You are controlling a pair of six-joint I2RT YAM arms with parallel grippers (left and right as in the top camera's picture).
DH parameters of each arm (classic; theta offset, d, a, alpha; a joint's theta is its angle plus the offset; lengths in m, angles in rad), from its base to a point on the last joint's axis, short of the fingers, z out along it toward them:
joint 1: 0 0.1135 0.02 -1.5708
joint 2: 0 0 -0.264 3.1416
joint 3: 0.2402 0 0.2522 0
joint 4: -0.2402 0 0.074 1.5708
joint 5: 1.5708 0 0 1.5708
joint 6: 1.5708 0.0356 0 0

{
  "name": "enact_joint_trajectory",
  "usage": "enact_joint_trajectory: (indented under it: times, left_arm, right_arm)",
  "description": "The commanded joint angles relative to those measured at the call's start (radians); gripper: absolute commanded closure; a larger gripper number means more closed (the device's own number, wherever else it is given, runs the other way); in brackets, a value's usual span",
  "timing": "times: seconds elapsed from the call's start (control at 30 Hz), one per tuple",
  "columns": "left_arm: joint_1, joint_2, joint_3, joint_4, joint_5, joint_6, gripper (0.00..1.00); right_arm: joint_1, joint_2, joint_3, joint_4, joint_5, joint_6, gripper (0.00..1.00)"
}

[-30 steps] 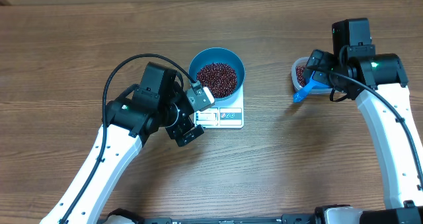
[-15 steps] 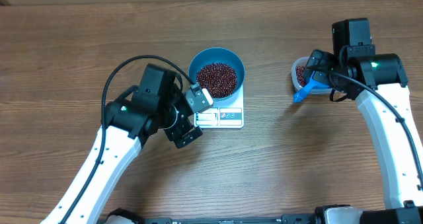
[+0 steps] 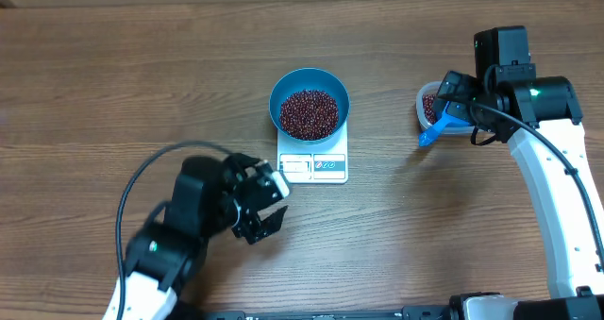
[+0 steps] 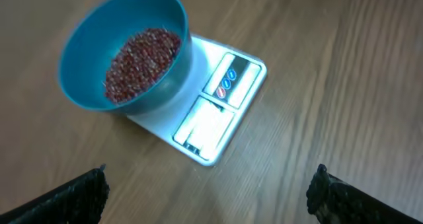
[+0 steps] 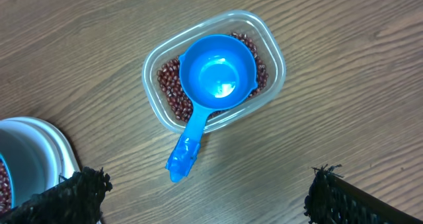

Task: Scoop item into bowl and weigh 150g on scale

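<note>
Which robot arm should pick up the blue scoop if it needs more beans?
The right arm, probably. The open right gripper hangs directly above the scoop, which lies in the clear tub. The left gripper, also open, is across the table near the scale.

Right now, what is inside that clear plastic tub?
The clear tub holds dark red-brown beans and a blue scoop resting on them, cup empty, handle poking out over the rim. Whatever lies beneath the scoop's cup is covered.
</note>
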Motion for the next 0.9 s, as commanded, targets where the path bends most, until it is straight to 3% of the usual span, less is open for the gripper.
enact_joint_trajectory:
  times: [0.0,0.37,0.53,0.73,0.87]
  left_arm:
    - [0.0,-0.143,-0.135,0.123,0.032,-0.053,0.0]
    - [0.141,-0.492,-0.415,0.518,0.029,-0.238,0.0]
    - [0.227,-0.628,-0.483,0.586,0.023,-0.29,0.01]
    - [0.304,-0.756,-0.547,0.618,-0.044,-0.449,0.0]
    - [0.338,-0.822,-0.586,0.62,-0.12,-0.624,0.01]
  right_arm:
    - [-0.003,-0.015,0.002,0.005,0.001,-0.015,0.0]
    - [-0.003,-0.015,0.002,0.005,0.001,-0.015,0.0]
    - [-0.003,-0.015,0.002,0.005,0.001,-0.015,0.0]
    - [-0.003,-0.015,0.002,0.005,0.001,-0.015,0.0]
    - [-0.003,-0.015,0.002,0.005,0.001,-0.016,0.0]
